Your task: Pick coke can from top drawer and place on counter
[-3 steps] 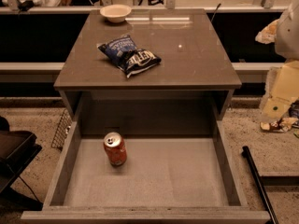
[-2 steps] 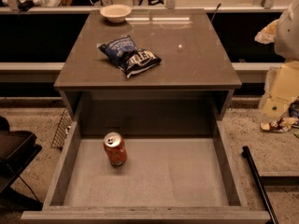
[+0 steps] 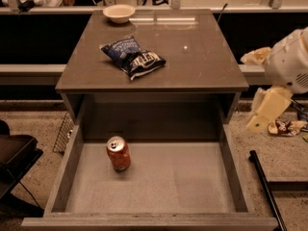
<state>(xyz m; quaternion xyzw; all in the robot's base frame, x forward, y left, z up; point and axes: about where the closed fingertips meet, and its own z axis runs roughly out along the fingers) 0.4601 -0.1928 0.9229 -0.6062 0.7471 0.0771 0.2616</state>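
The coke can [image 3: 118,153], orange-red with a silver top, stands upright on the speckled floor of the open top drawer [image 3: 192,186], left of the middle. The counter [image 3: 192,57] is the glossy grey-brown top above the drawer. My gripper [image 3: 263,113] hangs at the right edge of the view, outside the drawer's right wall and above counter height, far from the can. It holds nothing that I can see.
A blue chip bag [image 3: 133,57] lies on the counter's left half. A small white bowl [image 3: 119,13] sits at its back left corner. A black pole [image 3: 264,191] lies on the floor right of the drawer. A wire rack [image 3: 62,134] stands to the left.
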